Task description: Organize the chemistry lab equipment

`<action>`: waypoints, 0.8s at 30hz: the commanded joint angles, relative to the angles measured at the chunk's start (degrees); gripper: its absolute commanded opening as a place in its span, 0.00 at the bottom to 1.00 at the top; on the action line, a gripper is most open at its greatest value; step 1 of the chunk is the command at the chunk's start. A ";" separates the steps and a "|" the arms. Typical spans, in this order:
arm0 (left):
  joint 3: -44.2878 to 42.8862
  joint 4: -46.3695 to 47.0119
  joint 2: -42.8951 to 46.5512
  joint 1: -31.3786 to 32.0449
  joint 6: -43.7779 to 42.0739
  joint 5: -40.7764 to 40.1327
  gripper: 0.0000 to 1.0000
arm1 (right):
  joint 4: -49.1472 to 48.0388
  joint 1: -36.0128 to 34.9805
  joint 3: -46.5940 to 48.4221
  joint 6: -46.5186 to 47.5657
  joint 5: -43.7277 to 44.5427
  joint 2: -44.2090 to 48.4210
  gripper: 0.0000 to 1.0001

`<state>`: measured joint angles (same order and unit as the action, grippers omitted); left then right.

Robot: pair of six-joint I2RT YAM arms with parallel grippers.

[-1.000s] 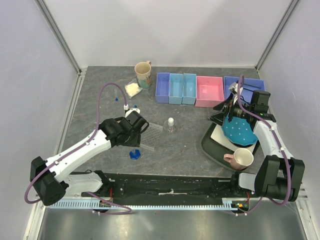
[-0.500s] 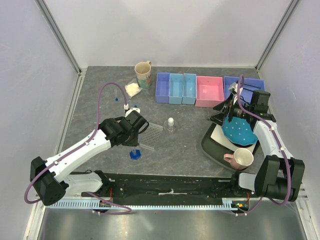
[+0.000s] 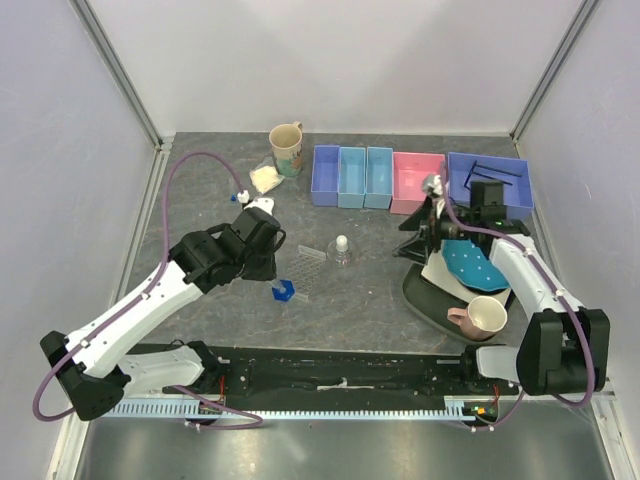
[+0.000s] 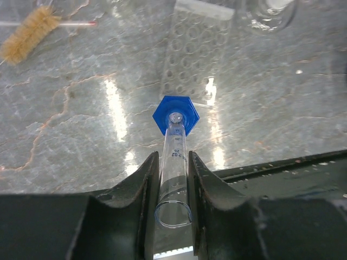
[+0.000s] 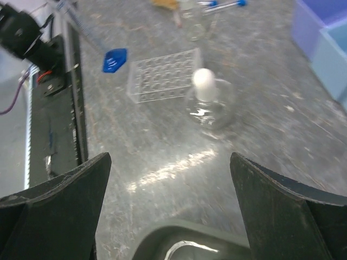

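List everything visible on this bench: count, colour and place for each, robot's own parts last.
cream mug: 1, cream, far edge
powder bag: 1, pale, beside it
narrow bins: 3, blue, far row
square bin: 1, pink, same row
large bin: 1, blue, far right
wire tripod: 1, black, inside large bin
tube rack: 1, clear, centre
flask: 1, clear, white-stoppered, beside rack
tray: 1, dark, right
plate: 1, blue dotted, over tray
pink mug: 1, pink, tray's near end
brush: 1, tan, near rack
left gripper: black, shut on blue-based clear tube
right gripper: black, open
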<state>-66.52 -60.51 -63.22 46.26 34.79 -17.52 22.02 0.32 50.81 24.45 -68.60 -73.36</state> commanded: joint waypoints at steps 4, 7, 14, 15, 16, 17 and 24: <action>-7.48 3.72 0.03 0.15 -2.53 10.64 0.08 | 4.78 -16.54 8.50 8.07 2.32 -0.11 0.98; -8.53 8.38 -0.94 0.23 -2.62 16.78 0.08 | 6.01 -22.96 12.63 9.21 5.57 -0.38 0.98; -9.15 17.61 -4.10 0.23 -1.48 27.97 0.08 | 7.42 -32.74 17.92 8.78 11.55 -2.83 0.98; -9.15 18.32 -4.45 0.23 -1.30 28.67 0.08 | 7.42 -33.53 17.92 8.34 11.90 -3.01 0.98; -9.33 19.28 -4.98 0.23 -1.21 29.55 0.08 | 7.51 -34.84 17.66 8.08 12.60 -3.01 0.98; -9.59 19.73 -5.24 0.23 -1.12 29.91 0.08 | 7.51 -35.73 17.49 7.72 12.96 -3.28 0.98; -8.80 22.54 -5.51 0.23 -0.33 30.88 0.08 | 7.07 -39.43 15.90 4.39 14.11 -4.07 0.93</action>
<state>-73.56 -43.24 -69.28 46.26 33.98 10.61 29.76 -38.06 66.89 30.79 -55.13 -76.99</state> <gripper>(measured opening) 0.318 0.958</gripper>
